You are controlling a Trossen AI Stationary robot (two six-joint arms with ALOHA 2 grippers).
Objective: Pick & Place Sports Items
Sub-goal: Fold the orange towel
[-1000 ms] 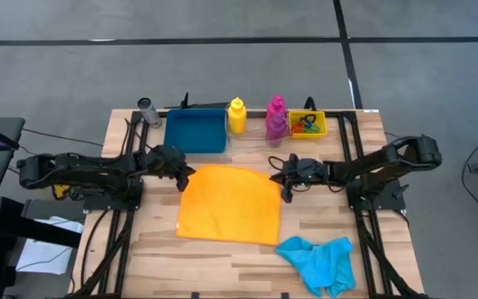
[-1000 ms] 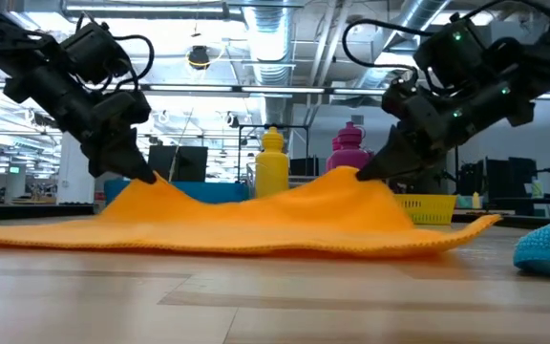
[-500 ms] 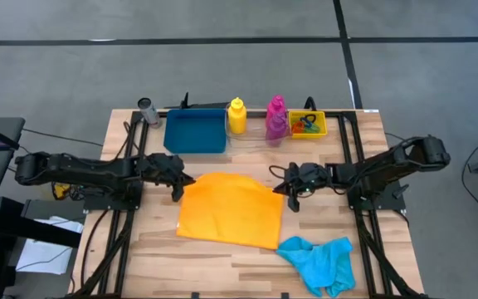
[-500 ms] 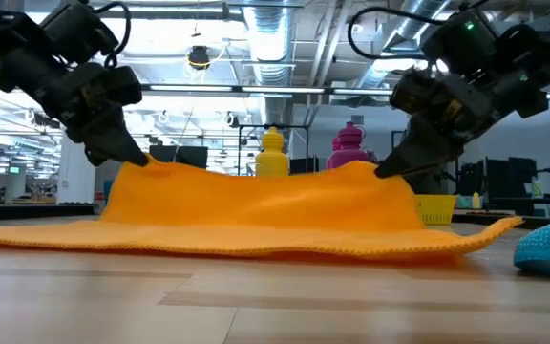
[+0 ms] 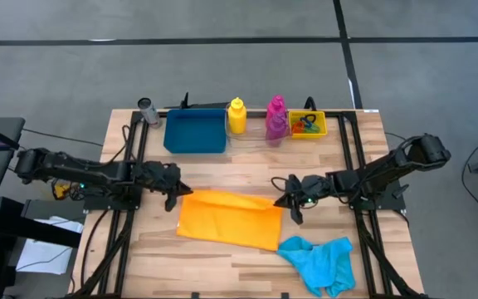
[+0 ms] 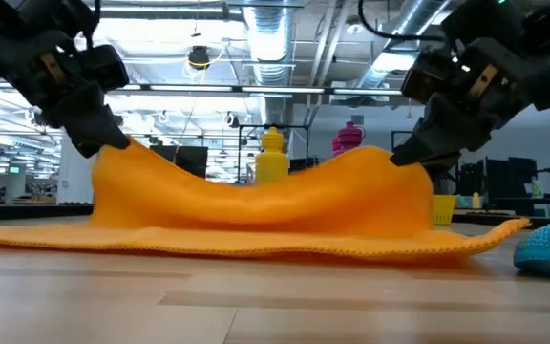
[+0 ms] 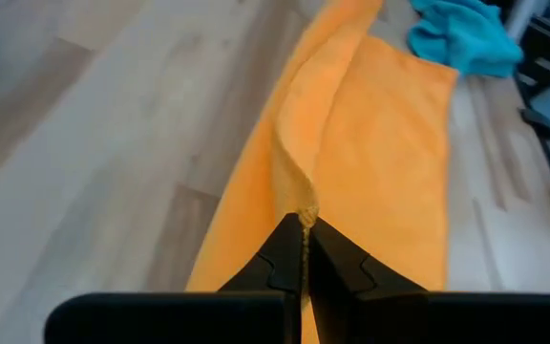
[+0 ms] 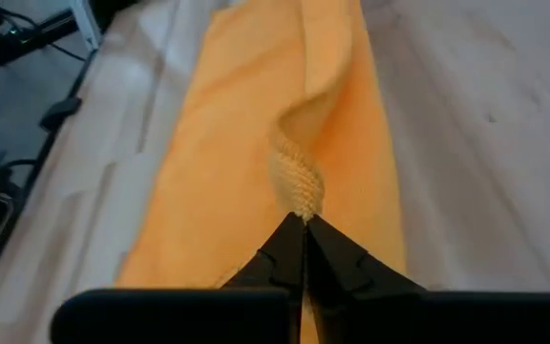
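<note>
Now, scene: wooden slatted table with 2 dark arms at work on 1 cloth.
Left gripper: low over the table's left-middle, fingers pressed fully together, pinching 1 corner of the orange rectangular cloth; pinch plain in the left wrist view.
Right gripper: low over the table's right-middle, fingers likewise closed tight, pinching the opposite far corner of the same cloth; pinch plain in the right wrist view.
Orange cloth: far edge raised off the wood between both grippers, sagging in the middle, folded over toward the near edge; near edge flat on the table in the low view.
Crumpled cyan cloth: lying on the table's near right corner, just beside the orange cloth's near right corner, apart from both grippers.
Yellow plastic bottle: upright at the table's far edge, just right of the blue rectangular tray.
Magenta plastic bottle: upright farther right along the far edge.
Purple bottle: right against the magenta one, on its near side; shape hard to make out.
Small yellow bin: at the far right, just beside the magenta bottle, holding several small coloured elastic rings.
Small grey cylinder: at the far left corner, well apart from the cloths.
</note>
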